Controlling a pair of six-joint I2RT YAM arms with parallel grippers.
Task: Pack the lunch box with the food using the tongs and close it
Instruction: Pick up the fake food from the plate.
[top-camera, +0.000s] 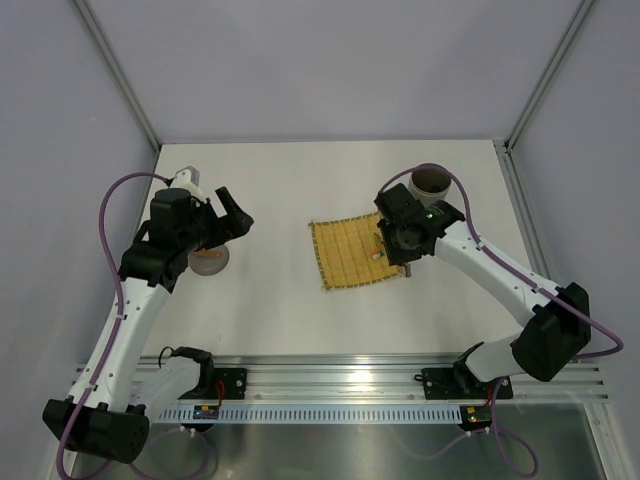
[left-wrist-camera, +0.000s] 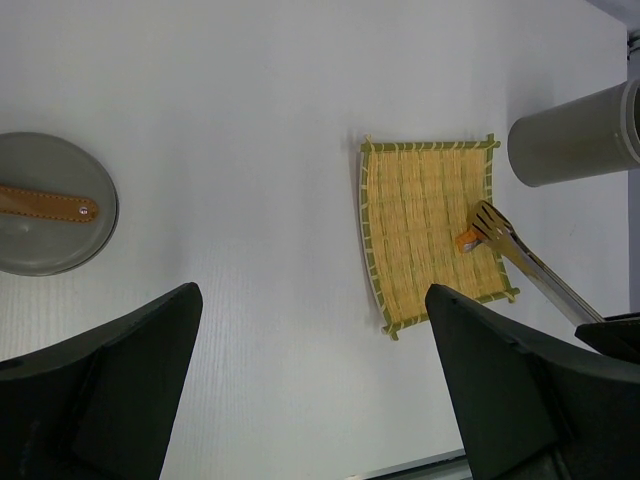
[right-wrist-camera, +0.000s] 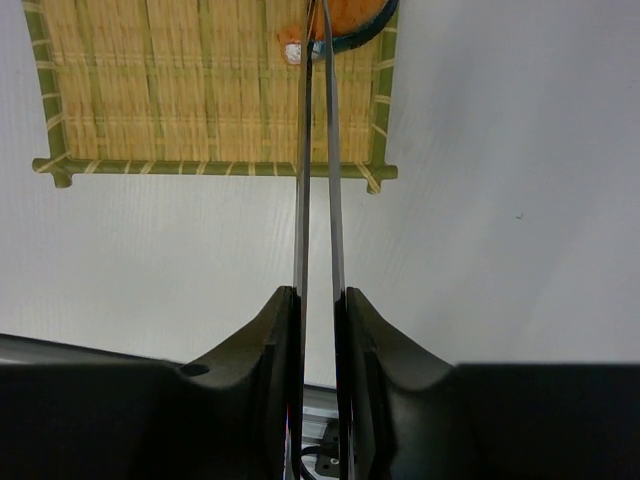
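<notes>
Toward the far right corner of the white table: tall grey metallic cylindrical lunch box (top-camera: 432, 183), upright, mouth open, no cover on it. Just nearer than that, about mid-table and somewhat right of centre: square yellow woven mat (top-camera: 345, 258), lying flat. On the mat, close to its right edge: one small orange piece of food (left-wrist-camera: 466, 240), with a dark rim along one side in the right wrist view. Clamped between the fingers of the right gripper (right-wrist-camera: 320, 305): slim silver metal tongs (left-wrist-camera: 535, 268), both thin arms squeezed nearly parallel, reaching out over the mat's edge with the tips right at the orange piece. Cannot tell whether pinched or merely touched. Toward the left edge of the table: shallow round grey lid (left-wrist-camera: 50, 205) with a brown leather strap across its top, flat on the surface. Above it: left gripper (left-wrist-camera: 312, 292), jaws spread wide, holding nothing, well apart from mat and lunch box.
</notes>
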